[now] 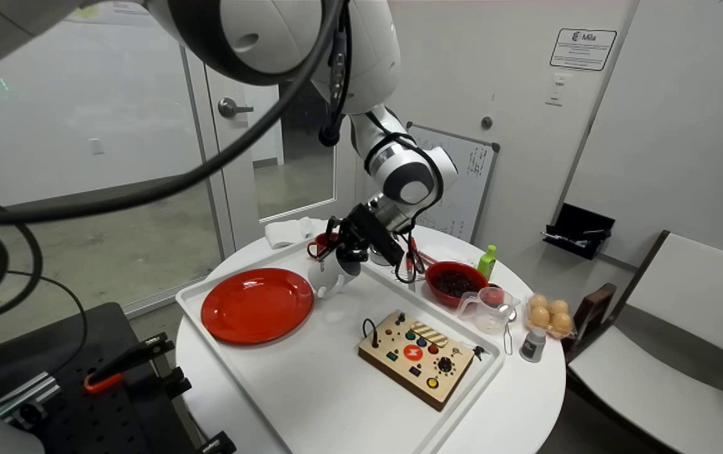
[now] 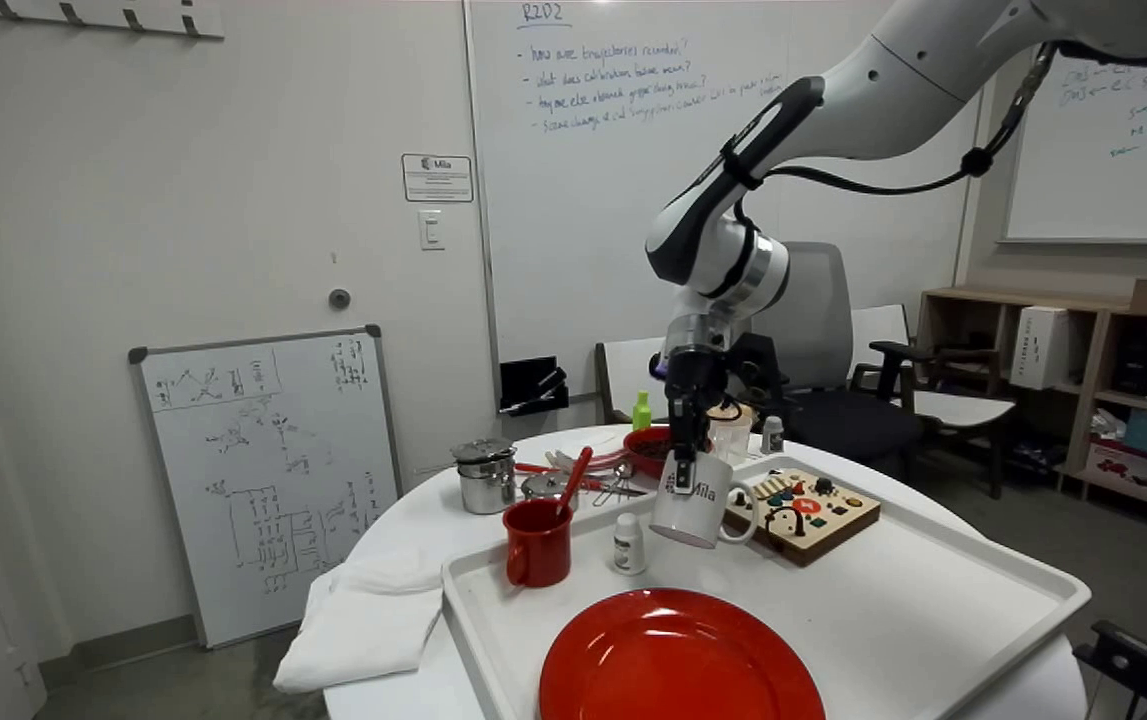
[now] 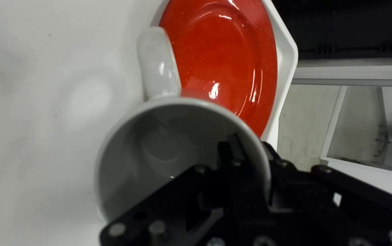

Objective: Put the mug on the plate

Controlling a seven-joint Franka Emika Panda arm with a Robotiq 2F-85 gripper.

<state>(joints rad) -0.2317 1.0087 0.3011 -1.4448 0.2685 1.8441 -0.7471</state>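
The whitish mug (image 1: 325, 277) hangs tilted in my gripper (image 1: 337, 250), a little above the tray. In an exterior view its printed side and handle show, and the mug (image 2: 690, 512) is beyond the plate (image 2: 678, 665). My gripper (image 2: 685, 476) is shut on the mug's wall near the rim. In the wrist view one finger of the gripper (image 3: 250, 152) is inside the mug (image 3: 160, 65) and one outside. The large red plate (image 1: 257, 306) lies flat on the tray, with nothing on it. In the wrist view the plate (image 3: 223, 51) is just past the mug's handle.
A white tray (image 1: 311, 391) with a raised rim holds the plate and a wooden button box (image 1: 418, 359). A red mug (image 2: 538, 545) and a small white bottle (image 2: 629, 545) stand near the plate. A red bowl (image 1: 456, 284), measuring cup (image 1: 492, 309) and metal cup (image 2: 486, 480) stand along the far side.
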